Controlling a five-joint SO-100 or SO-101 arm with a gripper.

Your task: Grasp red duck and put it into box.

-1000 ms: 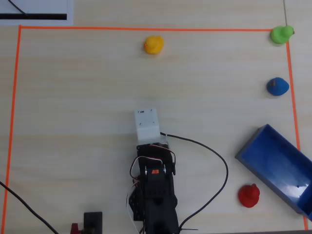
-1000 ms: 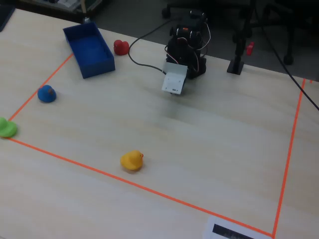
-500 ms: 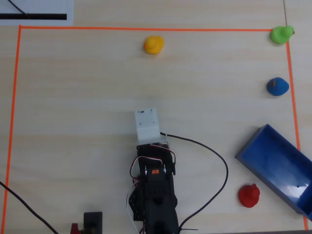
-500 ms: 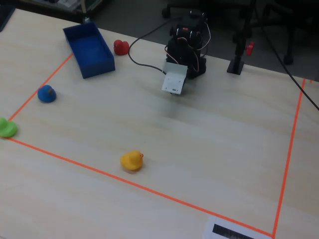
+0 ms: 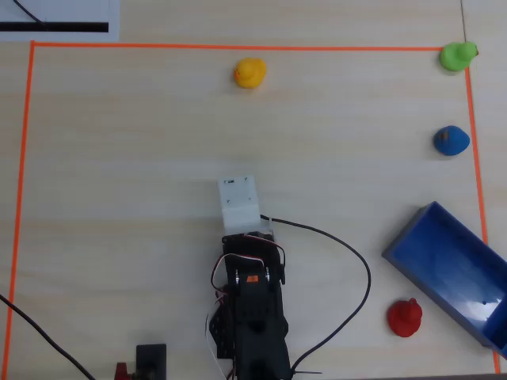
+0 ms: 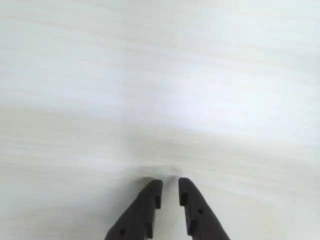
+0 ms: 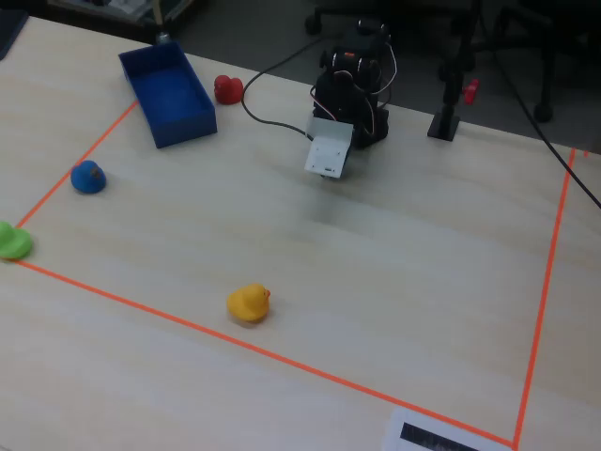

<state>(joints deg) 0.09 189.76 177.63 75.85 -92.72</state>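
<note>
The red duck (image 5: 405,317) sits upright on the surface (image 5: 119,198), well off to the right of the hand (image 6: 170,186) in the overhead view. Its heading is too small to tell. It lies just beside the long wall of the box (image 5: 444,257), which is angled diagonally. The hand holds nothing, its fingers nearly closed above bare surface, open room all around.

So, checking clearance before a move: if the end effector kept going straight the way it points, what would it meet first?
Probably just the bare table; the end effector points down at empty wood.
</note>
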